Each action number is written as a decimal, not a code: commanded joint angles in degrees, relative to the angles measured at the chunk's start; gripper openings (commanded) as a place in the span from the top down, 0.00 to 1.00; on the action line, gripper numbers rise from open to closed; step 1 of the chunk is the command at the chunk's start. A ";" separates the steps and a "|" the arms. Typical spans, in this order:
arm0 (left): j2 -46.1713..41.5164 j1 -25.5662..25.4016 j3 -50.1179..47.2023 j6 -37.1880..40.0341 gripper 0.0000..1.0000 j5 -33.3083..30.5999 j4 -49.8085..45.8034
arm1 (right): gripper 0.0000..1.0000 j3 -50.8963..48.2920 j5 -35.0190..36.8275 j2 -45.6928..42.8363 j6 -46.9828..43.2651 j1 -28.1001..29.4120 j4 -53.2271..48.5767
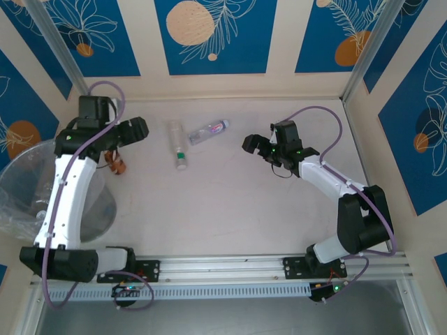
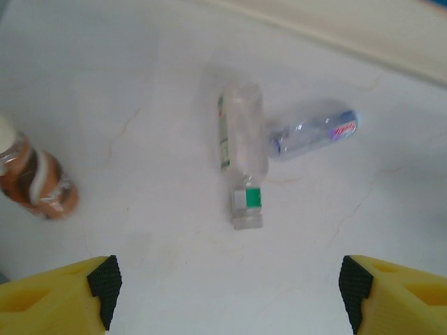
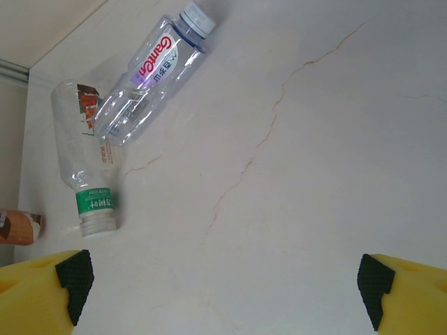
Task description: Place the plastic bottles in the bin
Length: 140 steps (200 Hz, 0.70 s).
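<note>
Pale, faintly veined tabletop [image 1: 230, 209] fills the middle of the overhead view, closed in by cream wall panels [image 1: 209, 35] with blue leaf prints. Three bottles lie out on it, so the job looks far from finished. A clear plastic bottle with a green band [image 1: 178, 145] near its white cap lies on its side in the upper centre of the frame. A clear plastic bottle with a purple-and-white label [image 1: 209, 131] also lies on its side, just to the right of it. In the right wrist view, the base of this second bottle touches the first one's body. A brown-labelled plastic bottle [image 1: 117, 164] sits further left, close to the left arm; in the left wrist view it shows at the left edge [image 2: 38, 181]. At the far left of the overhead frame stands the round bin lined with a crinkled clear bag [image 1: 21, 181]. Whether any bottles are already inside it I cannot tell through the plastic. The left gripper [image 1: 133, 131] hangs above the brown-labelled bottle, and its own camera shows the yellow fingers [image 2: 105, 279] spread wide with nothing between them. The right gripper [image 1: 255, 145], right of the pair in the centre, likewise has its fingers [image 3: 73, 276] wide apart and empty. By my reading at least three pick-ups remain, and no bottle is in hand.
</note>
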 commanded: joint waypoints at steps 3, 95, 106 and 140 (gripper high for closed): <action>0.79 -2.78 -1.39 -2.31 0.09 -2.62 2.77 | 0.00 -0.69 -0.35 0.01 0.41 -0.33 -0.76; 11.93 -8.41 1.63 -2.49 0.01 -5.46 4.65 | 0.00 -2.06 1.39 -0.31 -0.78 -0.38 -2.34; 12.07 -8.44 1.68 -2.80 0.01 -5.36 4.62 | 0.00 -2.10 1.39 -0.16 -0.94 -0.32 -2.43; 12.88 -8.70 0.85 -6.23 0.01 -7.33 1.08 | 0.00 -2.02 1.60 -0.13 -1.56 -0.36 -2.76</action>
